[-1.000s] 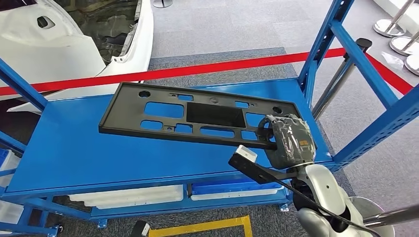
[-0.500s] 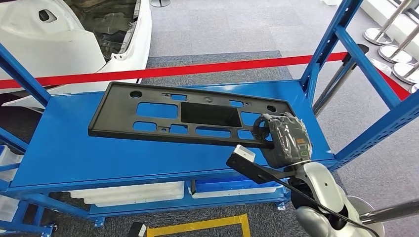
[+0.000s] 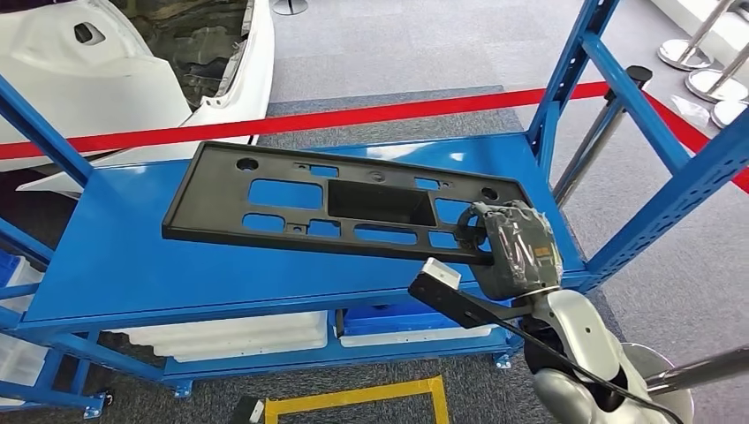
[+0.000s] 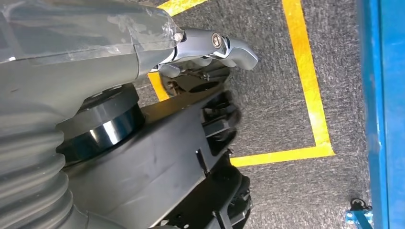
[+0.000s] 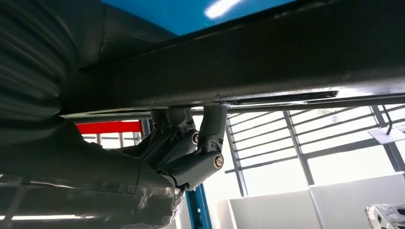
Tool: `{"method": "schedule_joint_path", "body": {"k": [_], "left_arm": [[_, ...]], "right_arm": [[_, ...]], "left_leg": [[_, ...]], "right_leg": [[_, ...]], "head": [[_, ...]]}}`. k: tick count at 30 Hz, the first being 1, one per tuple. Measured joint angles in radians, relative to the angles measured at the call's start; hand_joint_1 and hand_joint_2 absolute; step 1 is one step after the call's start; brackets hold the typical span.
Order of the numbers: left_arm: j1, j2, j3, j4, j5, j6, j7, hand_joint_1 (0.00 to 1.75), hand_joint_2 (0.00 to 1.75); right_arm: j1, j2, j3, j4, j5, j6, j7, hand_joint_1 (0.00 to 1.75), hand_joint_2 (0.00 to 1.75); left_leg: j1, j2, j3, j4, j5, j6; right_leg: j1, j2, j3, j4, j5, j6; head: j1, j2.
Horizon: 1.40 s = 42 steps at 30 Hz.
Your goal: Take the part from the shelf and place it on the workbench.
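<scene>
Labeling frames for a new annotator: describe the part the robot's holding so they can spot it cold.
Find the blue shelf in front of the red barrier tape. Above its deck is a long, flat black plastic panel, gripped at one end by the right hand. Its rectangular cutouts and central recess set it apart.

I can't make out any readable text, label, brand, number or sign in any of my views. The black part (image 3: 340, 208) carries no lettering I can read from the head view, and the blue shelf (image 3: 132, 265) has none either. There is a small orange patch under the plastic wrap on my right hand (image 3: 517, 249), but it is too small and blurred to read.
</scene>
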Motion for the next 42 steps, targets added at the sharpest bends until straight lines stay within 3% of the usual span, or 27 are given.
{"method": "schedule_joint_path", "body": {"k": [2, 3, 4, 6, 8, 12, 13, 15, 17, 18, 19, 20, 22, 24, 26, 28, 30, 32, 33, 34, 35, 38, 39, 42], "left_arm": [[0.001, 0.0, 0.0, 0.0, 0.0, -0.001, 0.0, 0.0, 1.75], [0.001, 0.0, 0.0, 0.0, -0.001, -0.001, 0.0, 0.0, 1.75], [0.001, 0.0, 0.0, 0.0, -0.001, -0.001, 0.0, 0.0, 1.75], [0.0, 0.0, 0.0, 0.0, -0.001, -0.001, 0.0, 0.0, 1.75], [-0.002, 0.0, 0.0, 0.0, -0.002, -0.001, 0.0, 0.0, 1.75], [-0.001, 0.0, 0.0, 0.0, -0.003, -0.002, 0.0, 0.0, 1.75], [-0.002, 0.0, 0.0, 0.0, -0.003, -0.001, 0.001, 0.0, 1.75], [-0.004, 0.0, 0.0, 0.0, -0.003, -0.001, 0.001, 0.0, 1.75], [-0.004, 0.0, 0.0, 0.0, -0.003, -0.001, 0.002, 0.0, 1.75], [-0.004, 0.0, 0.0, 0.0, -0.004, -0.001, 0.002, 0.0, 1.75], [-0.004, 0.0, 0.0, 0.0, -0.004, -0.001, 0.002, 0.0, 1.75], [-0.005, 0.0, 0.0, 0.0, -0.004, -0.001, 0.002, 0.0, 1.75], [-0.005, 0.0, 0.0, 0.0, -0.005, -0.001, 0.003, 0.0, 1.75], [-0.006, -0.001, 0.0, 0.0, -0.005, -0.001, 0.003, 0.0, 1.75], [-0.006, -0.001, 0.0, 0.0, -0.006, -0.001, 0.003, 0.0, 1.75], [-0.006, -0.002, 0.0, 0.0, -0.006, -0.001, 0.004, 0.0, 1.75], [-0.006, -0.002, 0.0, 0.0, -0.006, -0.001, 0.004, 0.0, 1.75], [-0.005, -0.001, 0.0, 0.0, -0.006, -0.001, 0.005, 0.0, 1.75], [-0.005, -0.001, 0.0, 0.0, -0.007, -0.002, 0.006, 0.0, 1.75], [-0.005, -0.001, 0.0, 0.0, -0.008, -0.002, 0.006, 0.0, 1.75], [-0.005, -0.001, 0.0, 0.0, -0.009, -0.002, 0.007, 0.0, 1.75], [-0.007, -0.001, 0.0, 0.0, -0.01, -0.004, 0.011, 0.0, 1.75], [-0.008, -0.001, 0.0, 0.0, -0.009, -0.004, 0.012, 0.0, 1.75], [-0.007, 0.0, 0.0, 0.0, -0.007, -0.006, 0.014, 0.0, 1.75]], "right_arm": [[0.001, 0.0, 0.0, 0.0, 0.0, 0.0, 0.0, 1.75, 1.75], [0.001, 0.0, 0.0, 0.0, 0.0, 0.0, 0.0, 1.75, 1.75], [0.001, 0.0, 0.0, 0.0, -0.001, 0.0, 0.0, 1.75, 1.75], [0.001, 0.0, 0.0, 0.0, -0.001, 0.0, 0.0, 1.75, 1.75], [0.001, 0.0, 0.0, 0.0, -0.001, 0.0, 0.0, 1.75, 1.75], [0.002, 0.0, 0.0, 0.0, -0.003, -0.003, 0.0, 1.75, 1.75], [0.002, 0.0, 0.0, 0.0, -0.005, -0.004, 0.0, 1.75, 1.75], [0.004, 0.0, 0.0, 0.0, -0.012, -0.008, 0.0, 1.75, 1.75], [0.01, 0.0, -0.001, 0.0, -0.019, -0.013, -0.002, 1.75, 1.75], [0.013, 0.0, -0.001, 0.0, -0.021, -0.014, -0.003, 1.75, 1.75], [0.015, 0.0, -0.001, 0.0, -0.021, -0.015, -0.003, 1.75, 1.75], [0.016, 0.0, -0.002, 0.0, -0.022, -0.016, -0.003, 1.75, 1.75], [0.016, 0.0, -0.003, 0.0, -0.022, -0.016, -0.004, 1.75, 1.75], [0.016, 0.0, -0.005, 0.0, -0.022, -0.017, -0.004, 1.75, 1.75], [0.016, 0.0, -0.006, 0.0, -0.022, -0.018, -0.004, 1.75, 1.75], [0.016, 0.001, -0.007, 0.0, -0.022, -0.019, -0.005, 1.75, 1.75], [0.015, 0.001, -0.008, 0.0, -0.022, -0.021, -0.005, 1.75, 1.75], [0.016, 0.001, -0.008, 0.0, -0.022, -0.022, -0.006, 1.75, 1.75], [0.018, 0.001, -0.008, 0.0, -0.023, -0.022, -0.006, 1.75, 1.75], [0.019, 0.001, -0.008, 0.0, -0.025, -0.022, -0.007, 1.75, 1.75], [0.02, 0.001, -0.008, 0.0, -0.029, -0.022, -0.007, 1.75, 1.75], [0.022, 0.001, -0.009, 0.0, -0.039, -0.023, -0.012, 1.75, 1.75], [0.022, 0.001, -0.01, 0.0, -0.042, -0.024, -0.014, 1.75, 1.75], [0.022, 0.002, -0.011, 0.0, -0.049, -0.03, -0.022, 1.75, 1.75]], "left_leg": [[0.005, 0.0, -0.029, 0.103, -0.052, -0.006], [0.006, 0.0, -0.024, 0.113, -0.053, -0.007], [0.007, 0.0, -0.004, 0.093, -0.041, -0.007], [0.009, 0.0, 0.079, -0.043, 0.012, -0.003], [0.006, -0.002, 0.135, -0.153, 0.044, 0.005], [0.0, -0.001, 0.129, -0.173, 0.062, 0.031], [0.001, 0.001, 0.125, -0.176, 0.069, 0.04], [0.001, 0.004, 0.112, -0.18, 0.083, 0.054], [-0.003, 0.006, 0.094, -0.177, 0.093, 0.06], [-0.006, 0.006, 0.086, -0.176, 0.098, 0.061], [-0.008, 0.007, 0.079, -0.173, 0.102, 0.062], [-0.011, 0.007, 0.073, -0.171, 0.105, 0.062], [-0.015, 0.007, 0.065, -0.166, 0.11, 0.059], [-0.015, 0.007, 0.061, -0.164, 0.117, 0.05], [-0.014, 0.007, 0.058, -0.166, 0.127, 0.038], [-0.013, 0.004, 0.051, -0.151, 0.112, 0.025], [-0.009, 0.002, 0.023, -0.074, 0.044, 0.012], [-0.002, 0.003, -0.018, 0.051, -0.032, 0.001], [0.002, 0.003, -0.027, 0.094, -0.049, -0.003], [0.006, 0.003, -0.018, 0.102, -0.046, -0.007], [0.009, 0.003, 0.01, 0.072, -0.026, -0.009], [0.013, 0.0, 0.131, -0.121, 0.034, -0.009], [0.012, -0.002, 0.149, -0.158, 0.04, -0.004], [0.008, -0.004, 0.143, -0.174, 0.051, 0.021]], "right_leg": [[0.0, -0.002, -0.013, 0.003, 0.008, 0.0], [0.0, -0.003, -0.02, 0.005, 0.012, 0.002], [0.0, -0.003, -0.026, 0.008, 0.015, 0.004], [-0.002, -0.002, -0.033, 0.013, 0.019, 0.009], [0.0, -0.001, -0.038, 0.016, 0.024, 0.019], [-0.002, 0.0, -0.046, 0.019, 0.032, 0.045], [-0.004, 0.0, -0.053, 0.034, 0.015, 0.05], [-0.005, 0.001, -0.085, 0.123, -0.059, 0.055], [-0.004, 0.001, -0.124, 0.248, -0.132, 0.057], [-0.004, 0.001, -0.129, 0.282, -0.144, 0.056], [-0.003, 0.001, -0.114, 0.279, -0.135, 0.053], [-0.002, 0.002, -0.08, 0.235, -0.111, 0.048], [0.006, 0.001, 0.013, 0.089, -0.065, 0.033], [0.014, 0.002, 0.059, 0.003, -0.048, 0.026], [0.016, 0.003, 0.058, -0.011, -0.039, 0.023], [0.01, 0.0, 0.052, -0.023, -0.024, 0.013], [0.005, -0.003, 0.04, -0.029, -0.009, 0.003], [0.004, -0.005, 0.02, -0.023, 0.001, 0.0], [0.004, -0.005, 0.009, -0.019, 0.006, 0.001], [0.003, -0.005, -0.001, -0.014, 0.01, 0.003], [0.002, -0.005, -0.01, -0.01, 0.013, 0.005], [-0.002, -0.004, -0.03, 0.007, 0.02, 0.018], [-0.001, -0.003, -0.034, 0.011, 0.023, 0.024], [-0.003, -0.002, -0.04, 0.013, 0.034, 0.045]], "head": [[-0.009, 0.0], [-0.012, 0.0], [-0.016, 0.0], [-0.024, 0.0], [-0.03, 0.0], [-0.022, 0.0], [-0.019, 0.0], [-0.006, 0.0], [0.01, 0.0], [0.014, 0.0], [0.018, 0.0], [0.021, 0.0], [0.027, 0.0], [0.029, 0.0], [0.029, 0.0], [0.028, 0.0], [0.016, 0.0], [0.003, 0.0], [-0.001, 0.0], [-0.004, 0.0], [-0.007, 0.0], [-0.017, 0.0], [-0.019, 0.0], [-0.017, 0.0]]}}
